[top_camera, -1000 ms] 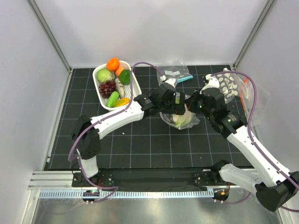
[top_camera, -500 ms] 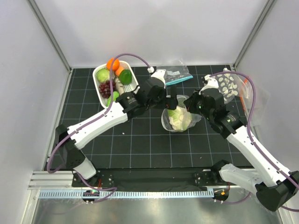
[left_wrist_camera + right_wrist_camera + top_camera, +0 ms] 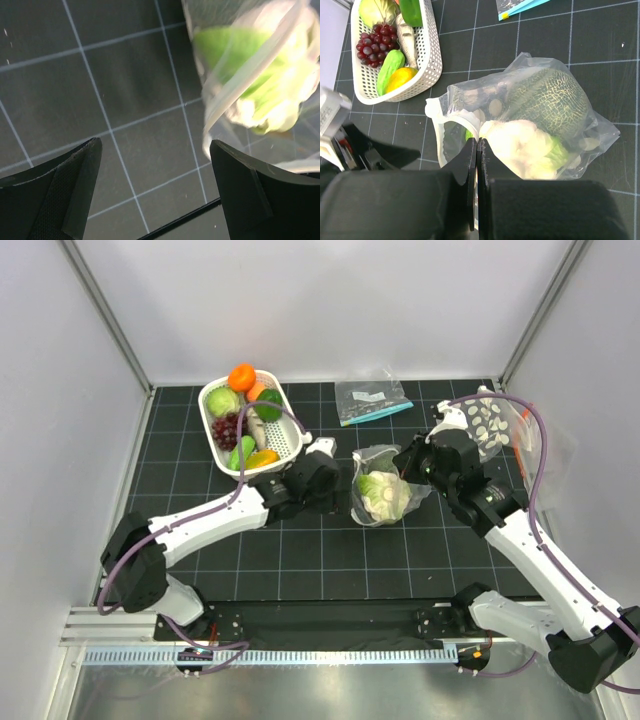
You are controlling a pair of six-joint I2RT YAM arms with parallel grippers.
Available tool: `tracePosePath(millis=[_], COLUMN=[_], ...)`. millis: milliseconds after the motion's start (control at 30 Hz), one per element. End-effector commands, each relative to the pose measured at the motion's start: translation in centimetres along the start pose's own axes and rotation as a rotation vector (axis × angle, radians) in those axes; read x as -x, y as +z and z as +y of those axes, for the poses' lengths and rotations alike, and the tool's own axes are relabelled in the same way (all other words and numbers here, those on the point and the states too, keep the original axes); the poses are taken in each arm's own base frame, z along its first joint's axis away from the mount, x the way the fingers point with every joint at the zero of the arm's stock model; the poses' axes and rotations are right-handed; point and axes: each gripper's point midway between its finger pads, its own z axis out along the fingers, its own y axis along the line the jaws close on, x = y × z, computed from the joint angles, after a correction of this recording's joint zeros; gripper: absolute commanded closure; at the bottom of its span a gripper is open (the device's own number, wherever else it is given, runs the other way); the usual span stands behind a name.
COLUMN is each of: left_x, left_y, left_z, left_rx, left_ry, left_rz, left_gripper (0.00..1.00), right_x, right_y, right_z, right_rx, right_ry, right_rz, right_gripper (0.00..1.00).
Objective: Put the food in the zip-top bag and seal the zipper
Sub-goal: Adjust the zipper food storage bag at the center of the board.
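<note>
The zip-top bag (image 3: 385, 492) lies mid-table with the dark green melon (image 3: 547, 102) and the white cauliflower (image 3: 525, 150) inside. Its mouth faces left, and the white zipper (image 3: 451, 120) stands open in a loop. My right gripper (image 3: 478, 145) is shut on the bag's rim; from above it (image 3: 405, 466) sits at the bag's far right. My left gripper (image 3: 155, 170) is open and empty, just left of the bag mouth and apart from it; in the top view it (image 3: 338, 492) sits close beside the bag. The zipper also shows in the left wrist view (image 3: 235, 95).
A white basket (image 3: 292, 435) at the back left holds more toy food: an orange, grapes and green and yellow pieces. A small clear bag with a teal strip (image 3: 372, 400) lies at the back. A dotted bag with an orange-red strip (image 3: 495, 425) lies at the right.
My left gripper has let go above the bag mouth and drawn back left and toward the near side. The bag has settled with the cauliflower inside. The right gripper keeps its hold.
</note>
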Motion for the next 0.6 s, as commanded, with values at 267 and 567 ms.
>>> tracePosePath(millis=[267,567], left_x=[3.1,3.3], left_y=[0.1,3.0], left_z=[-4.2,-6.0], left_rx=[-0.190,-0.227], left_ry=[-0.124,-0.124], left_rz=[-0.160,-0.109], left_gripper=[0.18,0.96], right_x=[1.5,1.2], right_y=[-0.5,-0.6], right_z=[1.5,1.2], right_rx=[0.060,0.055], right_ry=[0.027,0.025], right_rz=[-0.052,-0.043], right_gripper=[0.99,0.99])
